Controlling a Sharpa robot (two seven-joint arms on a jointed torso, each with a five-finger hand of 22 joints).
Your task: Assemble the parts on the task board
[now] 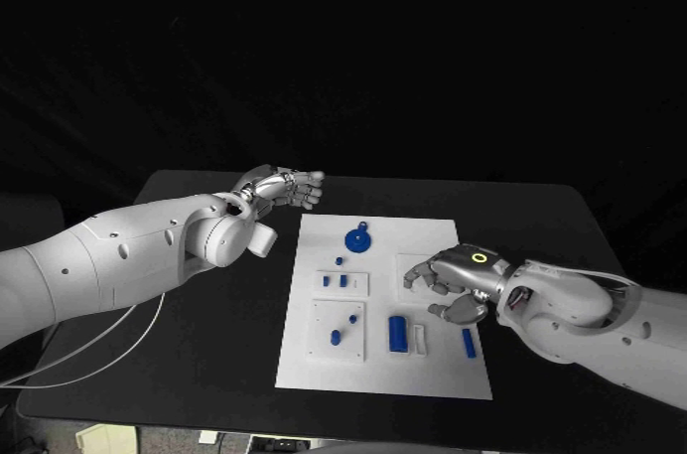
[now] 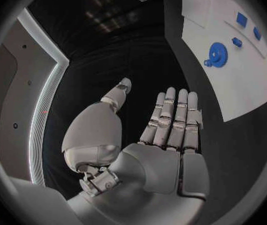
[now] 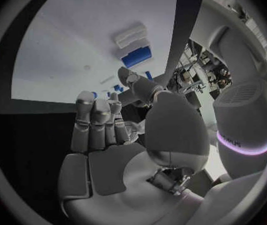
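Note:
The white task board [image 1: 430,375] lies in the middle of the table. A blue gear [image 1: 358,240] sits near its far edge, with small blue pieces [image 1: 340,281] below it. Nearer me are a blue block [image 1: 398,333], a white block [image 1: 420,338] and a blue bar [image 1: 469,343]. My right hand [image 1: 451,280] hovers over the board's right side, fingers apart and holding nothing; in its wrist view the hand [image 3: 108,135] faces the blue block [image 3: 136,56]. My left hand [image 1: 282,189] hangs off the board's far left corner, and its wrist view shows the fingers [image 2: 171,120] straight and empty, with the gear [image 2: 216,52] beyond.
Black table [image 1: 214,375] surrounds the board, with bare room to the left and at the far right. A white cable [image 1: 86,360] hangs off the table's left edge under my left arm.

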